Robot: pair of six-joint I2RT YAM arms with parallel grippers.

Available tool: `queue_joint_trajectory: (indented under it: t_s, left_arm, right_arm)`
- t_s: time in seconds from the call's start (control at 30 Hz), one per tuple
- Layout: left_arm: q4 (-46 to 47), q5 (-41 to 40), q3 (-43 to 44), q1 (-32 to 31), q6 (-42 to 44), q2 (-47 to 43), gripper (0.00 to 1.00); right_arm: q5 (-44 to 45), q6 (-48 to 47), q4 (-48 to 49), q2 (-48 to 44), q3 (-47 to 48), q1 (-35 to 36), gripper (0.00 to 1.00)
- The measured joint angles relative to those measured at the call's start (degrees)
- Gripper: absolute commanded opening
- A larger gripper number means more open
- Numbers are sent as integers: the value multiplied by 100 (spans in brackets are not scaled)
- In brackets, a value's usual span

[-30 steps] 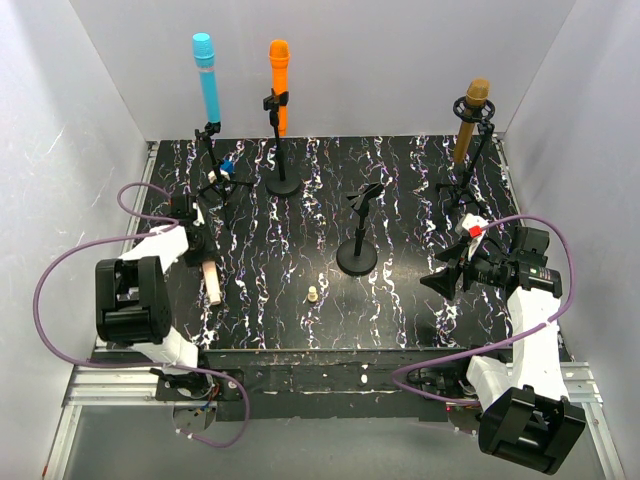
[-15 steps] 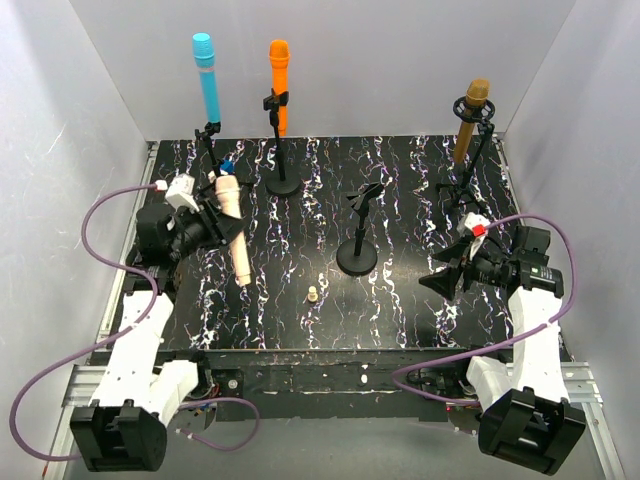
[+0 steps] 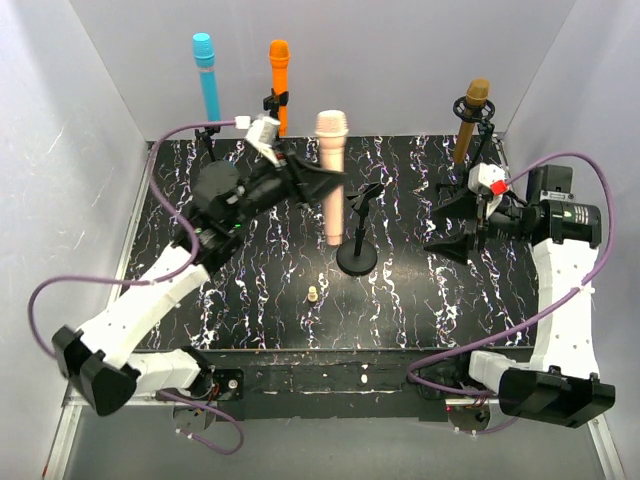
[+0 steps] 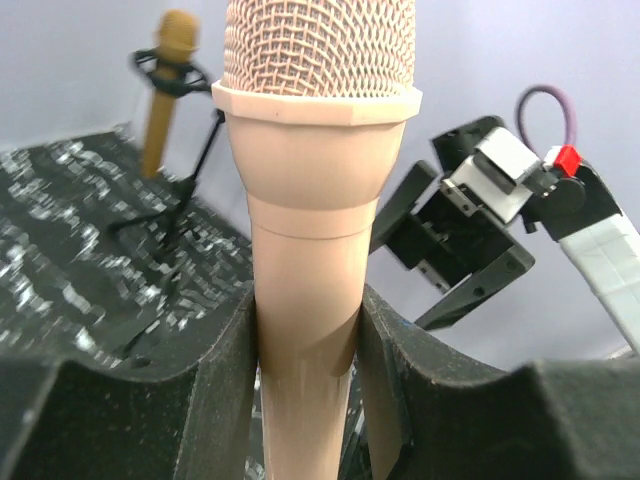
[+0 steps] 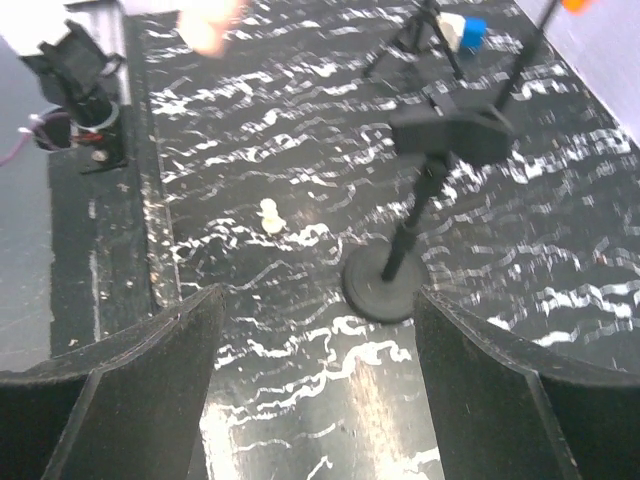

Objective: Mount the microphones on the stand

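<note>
Since a second ago the left arm has swung from 8 o'clock of the worktop (image 3: pixel 250 300) toward its centre, raising the pink mic (image 3: pixel 331 150) off the surface, and the right arm has lifted toward 3 o'clock. Now the left tool (image 3: pixel 322 187) is clamped on the pink mic's body below the mesh head, which points up. The mic hangs clear of the worktop, just at 9 o'clock of the clip on the empty stand (image 3: pixel 358 232), not yet in it. The right tool (image 3: pixel 447 230) is spread wide and holds nothing, at 3 o'clock of that stand. The risk I see is a sideways push: if the mic meets the clip off-line, the light stand may tip or slide, since nothing steadies it. Blue (image 3: pixel 206 75), orange (image 3: pixel 279 75) and brown (image 3: pixel 472 120) mics sit in their stands.
</note>
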Motion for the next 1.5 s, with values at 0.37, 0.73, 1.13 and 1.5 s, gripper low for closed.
queue_joint_trajectory:
  t_s: [0.37,0.73,1.13,1.5]
  left_arm:
    - [935,-1624,1279,-1923,909,1980,0]
    - [1513,-2754,1320,-2376,1255,2295,0]
    - [1976,-3165,1342,-2763,1193,2317,0]
    - [1746,-3254,1252,-2752,1123,2151,98]
  right_arm:
    - [-114,3604,1532,-485,146,1307,85]
    - [1217,7438,4638,-1147,-955,1318,79]
    - [1617,7790,5224,-844,-1202,1517,35]
    - [673,7119,5355,-861,-1279,1495,1]
